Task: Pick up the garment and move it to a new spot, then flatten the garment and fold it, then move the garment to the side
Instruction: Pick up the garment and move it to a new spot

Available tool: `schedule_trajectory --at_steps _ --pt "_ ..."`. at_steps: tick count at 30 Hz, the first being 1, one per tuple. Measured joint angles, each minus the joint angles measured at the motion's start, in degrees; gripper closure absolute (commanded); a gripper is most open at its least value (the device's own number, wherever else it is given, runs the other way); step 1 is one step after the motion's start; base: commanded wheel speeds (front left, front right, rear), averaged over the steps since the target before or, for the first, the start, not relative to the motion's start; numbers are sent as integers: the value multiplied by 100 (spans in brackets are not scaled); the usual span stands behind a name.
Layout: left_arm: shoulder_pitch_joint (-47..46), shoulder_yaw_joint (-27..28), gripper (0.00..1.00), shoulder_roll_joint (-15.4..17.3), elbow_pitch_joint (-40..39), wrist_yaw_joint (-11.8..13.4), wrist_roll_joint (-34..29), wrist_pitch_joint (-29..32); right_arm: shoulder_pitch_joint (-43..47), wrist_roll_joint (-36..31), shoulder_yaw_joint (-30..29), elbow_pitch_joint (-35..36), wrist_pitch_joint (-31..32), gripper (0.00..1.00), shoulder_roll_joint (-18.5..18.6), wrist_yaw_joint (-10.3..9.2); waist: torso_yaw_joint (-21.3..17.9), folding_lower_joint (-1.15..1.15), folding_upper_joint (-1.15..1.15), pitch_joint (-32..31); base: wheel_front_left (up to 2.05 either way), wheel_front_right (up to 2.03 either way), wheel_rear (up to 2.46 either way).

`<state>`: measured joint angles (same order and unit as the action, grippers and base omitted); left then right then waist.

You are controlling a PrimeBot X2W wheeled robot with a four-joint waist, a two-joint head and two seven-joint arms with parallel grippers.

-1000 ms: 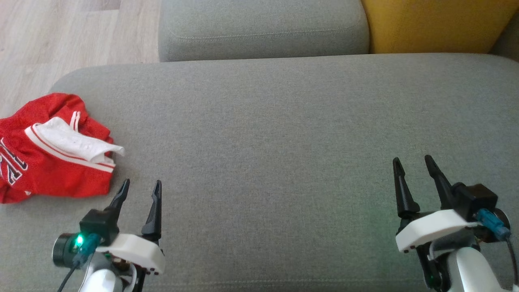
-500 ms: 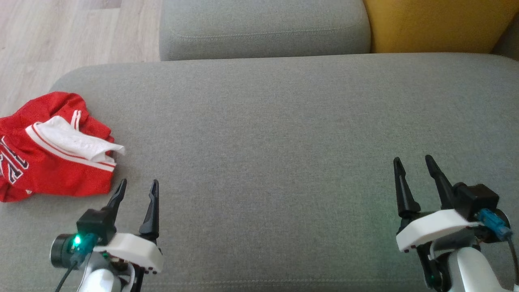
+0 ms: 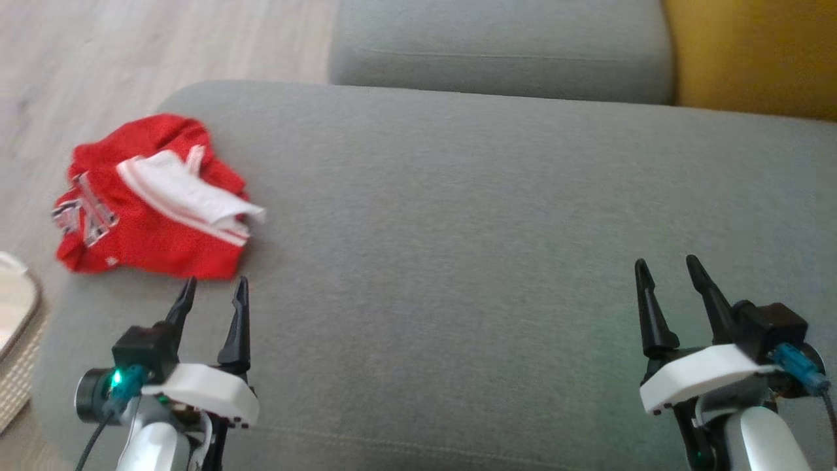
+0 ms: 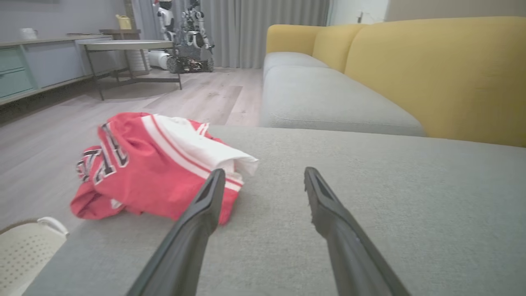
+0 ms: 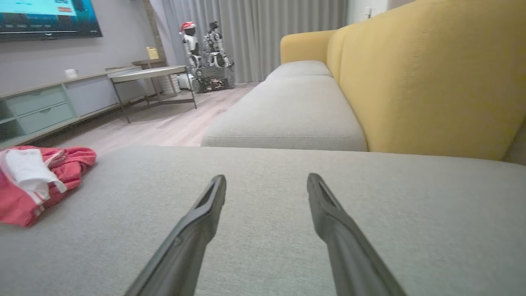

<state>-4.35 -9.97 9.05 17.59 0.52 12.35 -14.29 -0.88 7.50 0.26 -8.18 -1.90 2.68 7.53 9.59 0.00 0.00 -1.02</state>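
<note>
The garment [image 3: 153,199] is a red jersey with white trim and lettering, lying crumpled near the left edge of the grey cushion [image 3: 458,229]. It also lies ahead-left in the left wrist view, garment [image 4: 156,168], and far left in the right wrist view, garment [image 5: 33,181]. My left gripper [image 3: 212,288] stands open just below the garment's near edge, apart from it, nothing between its fingers. Low on the right, my right gripper [image 3: 667,268] is open and empty, far from the garment.
A second grey seat cushion [image 3: 497,52] and a yellow backrest [image 3: 752,52] lie beyond. Wooden floor [image 3: 98,52] runs along the left of the cushion. A pale perforated basket [image 3: 13,327] stands at the lower left. A low table [image 4: 127,45] and other robots [image 4: 185,28] stand across the room.
The head camera has turned left, so the whole picture shifted right and the basket came into view. My left gripper now stands closer to the garment's near edge. The right gripper holds its place.
</note>
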Motion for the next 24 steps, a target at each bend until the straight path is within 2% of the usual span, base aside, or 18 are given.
schedule_trajectory --at_steps 15,19,24 --pt "-34 172 0 63 25 54 91 0 19 15 238 199 69 0 -7 0 1485 0 0 57 0 0 0" --pt "-33 190 0 70 23 79 91 0 19 15 279 223 92 0 -9 0 1741 0 0 72 0 0 0" --pt "-33 209 0 75 18 82 91 0 19 14 291 230 119 0 -9 0 1866 0 0 80 0 0 0"
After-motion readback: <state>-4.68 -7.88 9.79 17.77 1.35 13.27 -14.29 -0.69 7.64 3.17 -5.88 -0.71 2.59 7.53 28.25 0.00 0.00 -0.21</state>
